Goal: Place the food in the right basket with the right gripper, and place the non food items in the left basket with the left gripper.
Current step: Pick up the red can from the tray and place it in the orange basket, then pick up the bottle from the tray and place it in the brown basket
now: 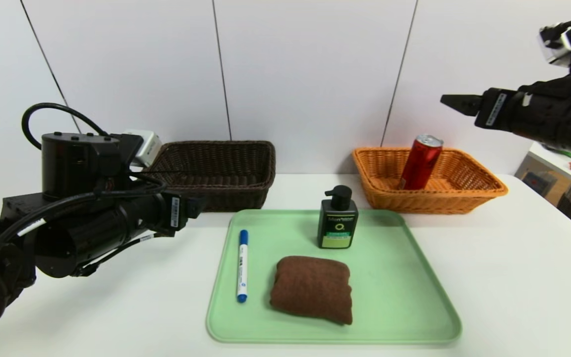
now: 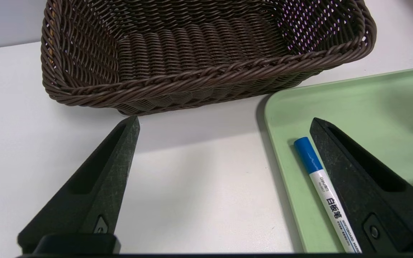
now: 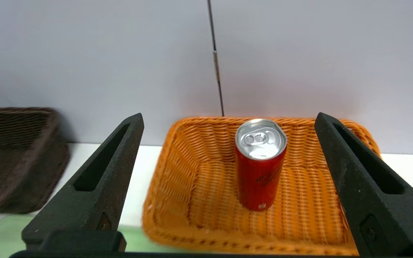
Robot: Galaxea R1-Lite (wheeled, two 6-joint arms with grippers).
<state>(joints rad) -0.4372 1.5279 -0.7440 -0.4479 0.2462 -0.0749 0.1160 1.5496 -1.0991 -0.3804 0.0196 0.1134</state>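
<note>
Over the counter's point(image 1: 513, 277) left edge the left gripper point(image 2: 224, 125) hovers spread and empty, bare counter between it and the empty dark brown basket point(image 1: 221, 171). One green tray point(image 1: 414, 277) holds three things: marker point(image 1: 242, 265), pump bottle point(image 1: 337, 218), towel point(image 1: 312, 289). Toward the back right corner, the orange basket point(image 1: 474, 186) holds one red can point(image 1: 420, 162), the right gripper point(image 3: 228, 120) spread above it.

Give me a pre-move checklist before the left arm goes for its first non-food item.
1. Red can inside the orange basket, standing free of any grip: ok.
2. Right gripper open, raised clear above that basket: ok.
3. Left gripper open, holding nothing: ok.
4. Marker, pump bottle and brown towel on the green tray, unobstructed: ok.
5. Dark brown basket holds no items yet: ok.
6. Which item is the easiest first pick: cannot tell.
</note>
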